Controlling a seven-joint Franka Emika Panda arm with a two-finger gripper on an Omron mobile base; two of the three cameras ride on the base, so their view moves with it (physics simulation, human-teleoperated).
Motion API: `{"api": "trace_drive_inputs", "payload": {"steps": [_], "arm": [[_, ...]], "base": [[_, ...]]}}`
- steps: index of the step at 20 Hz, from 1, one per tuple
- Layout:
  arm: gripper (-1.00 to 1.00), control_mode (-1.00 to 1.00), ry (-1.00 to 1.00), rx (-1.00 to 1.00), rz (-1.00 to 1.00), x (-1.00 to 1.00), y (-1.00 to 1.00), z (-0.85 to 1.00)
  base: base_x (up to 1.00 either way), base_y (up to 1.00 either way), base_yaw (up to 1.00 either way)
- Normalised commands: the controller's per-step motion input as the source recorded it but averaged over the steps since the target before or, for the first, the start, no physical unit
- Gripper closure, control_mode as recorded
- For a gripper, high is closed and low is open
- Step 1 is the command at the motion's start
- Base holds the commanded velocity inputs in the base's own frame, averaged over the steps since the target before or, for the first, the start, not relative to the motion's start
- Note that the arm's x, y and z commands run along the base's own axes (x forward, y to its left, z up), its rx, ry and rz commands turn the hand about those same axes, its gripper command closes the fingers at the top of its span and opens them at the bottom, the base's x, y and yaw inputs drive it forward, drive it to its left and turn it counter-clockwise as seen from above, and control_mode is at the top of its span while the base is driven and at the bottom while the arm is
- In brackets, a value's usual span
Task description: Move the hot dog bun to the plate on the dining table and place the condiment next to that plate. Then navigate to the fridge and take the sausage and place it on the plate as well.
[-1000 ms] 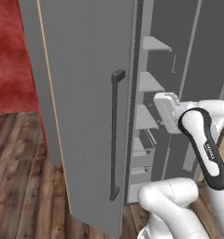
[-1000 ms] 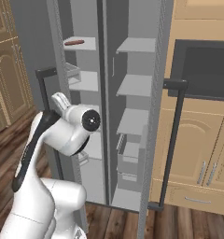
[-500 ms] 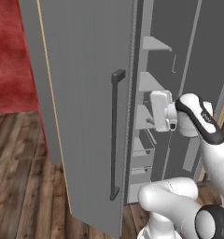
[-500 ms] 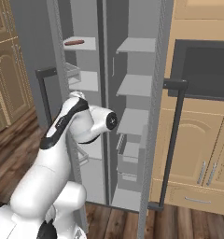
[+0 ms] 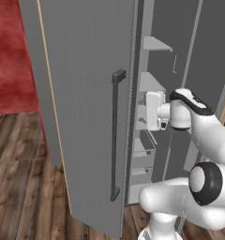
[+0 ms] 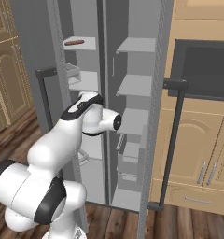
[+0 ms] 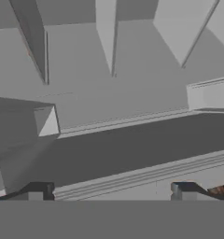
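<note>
the sausage (image 6: 74,43), thin, short and reddish-brown, lies on a top shelf (image 6: 81,44) inside the open fridge (image 5: 100,117). the claw (image 7: 109,190) is spread wide, holding nothing.

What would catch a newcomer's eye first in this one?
The tall grey fridge stands with both doors swung open, showing pale shelves. A lone reddish-brown sausage lies on the top shelf of its left compartment. Below it the white arm reaches into the fridge at mid height, its hand open and holding nothing.
</note>
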Motion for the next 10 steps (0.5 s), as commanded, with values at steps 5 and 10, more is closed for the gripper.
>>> {"api": "trace_drive_inputs", "payload": {"steps": [5, 10], "arm": [[-1.0, -1.0, 0.08, 0.0, 0.0, 0.44, 0.31, -0.12], [-1.0, -1.0, 0.01, 0.0, 0.05, 0.11, 0.47, -0.13]], "base": [[0.0, 0.0, 0.0], [0.0, 0.0, 0.0]]}}
